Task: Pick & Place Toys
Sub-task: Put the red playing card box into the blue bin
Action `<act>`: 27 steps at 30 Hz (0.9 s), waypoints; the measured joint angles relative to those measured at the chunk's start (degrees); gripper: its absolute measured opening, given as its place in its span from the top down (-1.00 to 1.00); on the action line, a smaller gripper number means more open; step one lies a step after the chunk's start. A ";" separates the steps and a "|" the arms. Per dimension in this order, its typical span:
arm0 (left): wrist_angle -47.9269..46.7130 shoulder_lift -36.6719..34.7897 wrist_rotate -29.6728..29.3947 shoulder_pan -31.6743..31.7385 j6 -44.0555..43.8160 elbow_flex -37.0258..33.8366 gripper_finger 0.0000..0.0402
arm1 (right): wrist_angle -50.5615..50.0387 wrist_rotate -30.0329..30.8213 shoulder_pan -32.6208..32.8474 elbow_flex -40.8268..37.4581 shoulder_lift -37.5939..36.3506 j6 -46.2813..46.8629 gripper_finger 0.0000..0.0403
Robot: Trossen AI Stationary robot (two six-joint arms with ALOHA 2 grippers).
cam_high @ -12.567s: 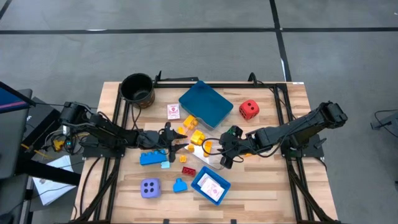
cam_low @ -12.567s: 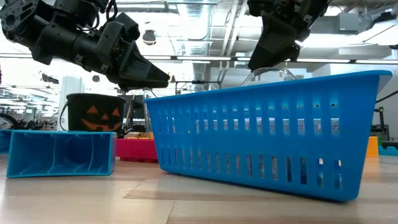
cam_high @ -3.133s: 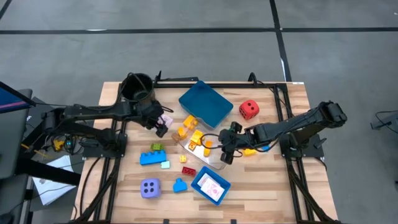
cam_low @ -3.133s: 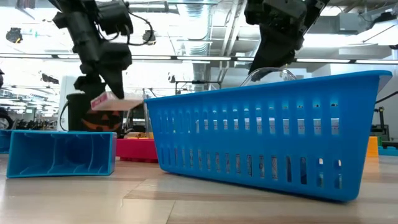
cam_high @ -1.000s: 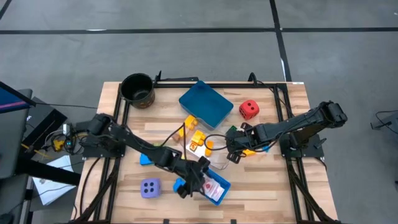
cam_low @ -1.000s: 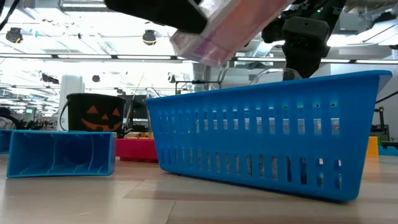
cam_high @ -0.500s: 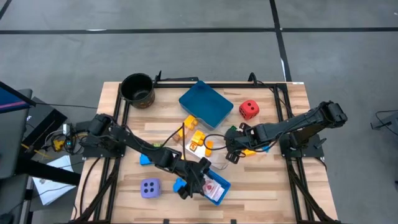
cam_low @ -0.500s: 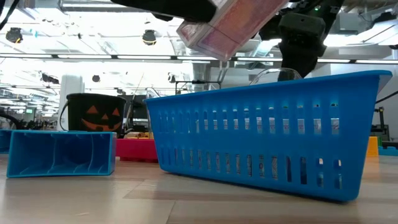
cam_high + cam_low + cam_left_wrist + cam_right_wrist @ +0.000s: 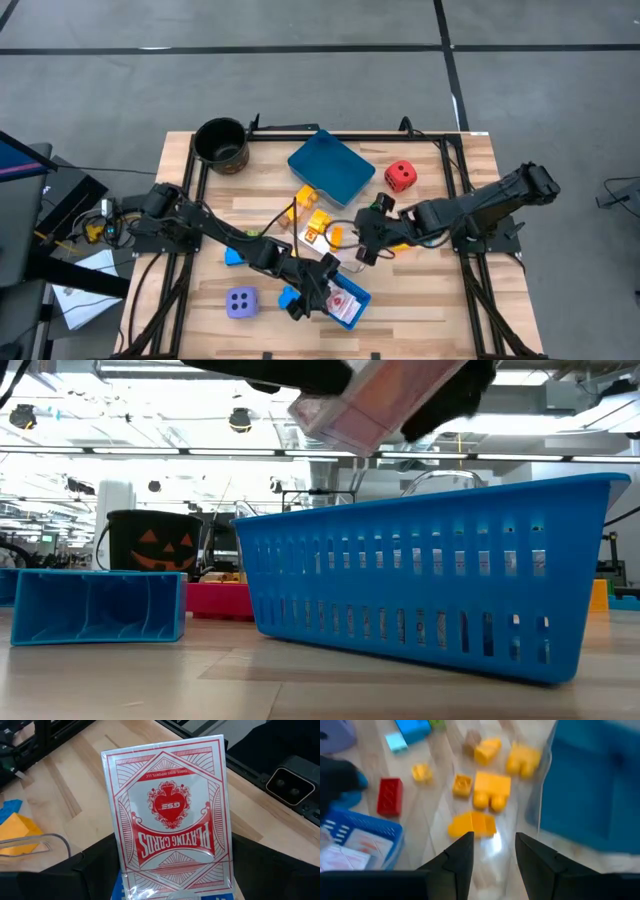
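Lower centre of the high view: the pack of playing cards (image 9: 167,820), sealed in clear wrap, sat clamped between the fingers of your left gripper (image 9: 322,290), directly above the small blue basket (image 9: 357,299) that already held a white red-printed card. Over the last second the pack had barely shifted; you judge it poised for release into that basket. Your right gripper (image 9: 366,243), fingers partly apart and empty, had slid left from half a second before, toward the yellow bricks (image 9: 487,791) at mid-frame. The red die (image 9: 400,177) stayed upper right, the lavender die (image 9: 240,301) lower left. The wooden table (image 9: 440,310) also carried a dark pot (image 9: 221,144); beyond it, the low view showed a bright workshop ceiling.
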 joint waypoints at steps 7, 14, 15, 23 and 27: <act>0.70 1.36 0.00 0.98 -0.38 -0.11 -0.60 | 0.13 7.59 6.59 3.28 -0.02 -0.97 0.33; 2.47 1.32 0.72 1.15 -0.55 -0.07 -0.59 | -0.34 9.82 9.07 3.51 -0.02 -0.97 0.33; 2.43 1.52 0.90 1.30 -0.64 -0.07 -0.59 | -0.44 9.82 9.09 3.51 -0.02 -0.97 0.33; 2.74 5.22 2.11 2.02 -0.66 -0.09 -0.61 | -0.66 9.80 9.07 3.52 -0.62 -0.93 0.33; 3.12 5.49 3.12 2.01 -0.68 -0.07 -0.60 | -0.66 9.79 9.40 3.53 -1.41 -0.90 0.33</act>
